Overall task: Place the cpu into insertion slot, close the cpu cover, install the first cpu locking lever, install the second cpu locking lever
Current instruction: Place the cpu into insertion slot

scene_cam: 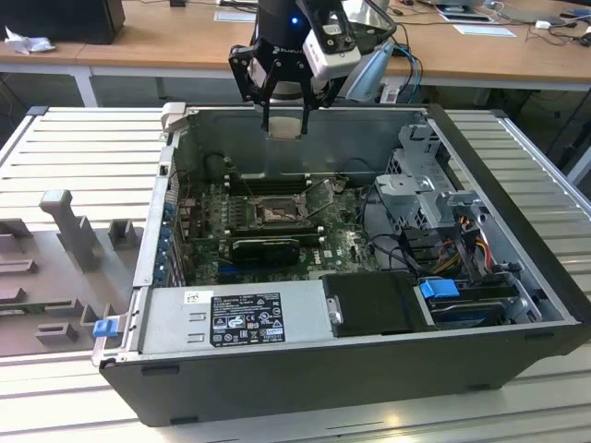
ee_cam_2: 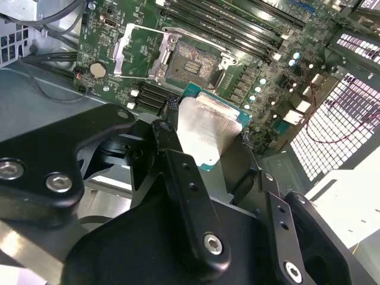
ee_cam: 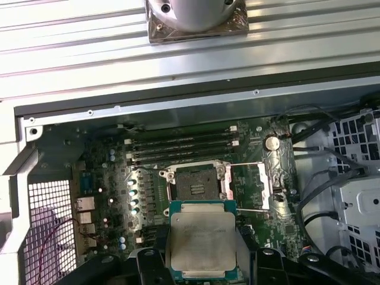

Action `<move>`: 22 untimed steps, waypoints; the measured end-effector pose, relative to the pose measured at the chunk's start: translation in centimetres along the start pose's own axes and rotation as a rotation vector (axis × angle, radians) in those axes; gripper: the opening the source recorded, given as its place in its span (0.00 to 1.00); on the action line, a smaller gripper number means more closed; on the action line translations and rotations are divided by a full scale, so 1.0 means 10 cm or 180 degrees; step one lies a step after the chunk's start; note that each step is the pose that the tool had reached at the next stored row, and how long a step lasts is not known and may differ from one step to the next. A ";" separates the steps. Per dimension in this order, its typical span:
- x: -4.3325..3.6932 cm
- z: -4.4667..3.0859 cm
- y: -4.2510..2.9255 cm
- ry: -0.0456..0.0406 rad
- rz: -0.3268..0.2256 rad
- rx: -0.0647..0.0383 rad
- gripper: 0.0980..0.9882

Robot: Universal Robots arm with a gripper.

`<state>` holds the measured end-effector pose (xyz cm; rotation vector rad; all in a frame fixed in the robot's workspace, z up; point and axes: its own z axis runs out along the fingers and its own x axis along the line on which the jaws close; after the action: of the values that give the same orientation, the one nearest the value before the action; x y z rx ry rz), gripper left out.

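My gripper (scene_cam: 284, 118) hangs above the open computer case near its back wall, shut on the cpu (scene_cam: 284, 126). In both wrist views the cpu (ee_cam: 202, 240) (ee_cam_2: 209, 127) shows its dull silver top and green rim, clamped between the black fingers (ee_cam_2: 178, 172). It is in the air, well above the board. Below it the insertion slot (ee_cam: 195, 181) (ee_cam_2: 191, 62) (scene_cam: 276, 214) lies bare, with its pin field showing. The cpu cover (ee_cam: 248, 185) (ee_cam_2: 139, 50) is swung open to one side of the slot. A thin locking lever (ee_cam: 252, 209) stands loose beside it.
Long black memory slots (ee_cam: 181, 148) run beside the socket. A black finned card (scene_cam: 266, 247) lies towards the case front. A power supply (scene_cam: 235, 318), a drive cage (scene_cam: 427, 189) and loose cables (scene_cam: 374, 217) crowd the case. Grey fixtures (scene_cam: 65, 231) sit outside at the exterior view's left.
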<state>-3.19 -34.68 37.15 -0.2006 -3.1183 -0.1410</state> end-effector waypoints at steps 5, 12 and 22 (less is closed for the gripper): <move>0.000 0.002 0.000 -0.0003 0.0037 -0.0001 0.48; 0.000 0.003 0.000 -0.0014 0.0154 -0.0003 0.48; 0.000 0.004 0.000 -0.0025 0.0279 -0.0006 0.48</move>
<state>-3.19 -34.68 37.12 -0.3379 -3.1104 -0.1420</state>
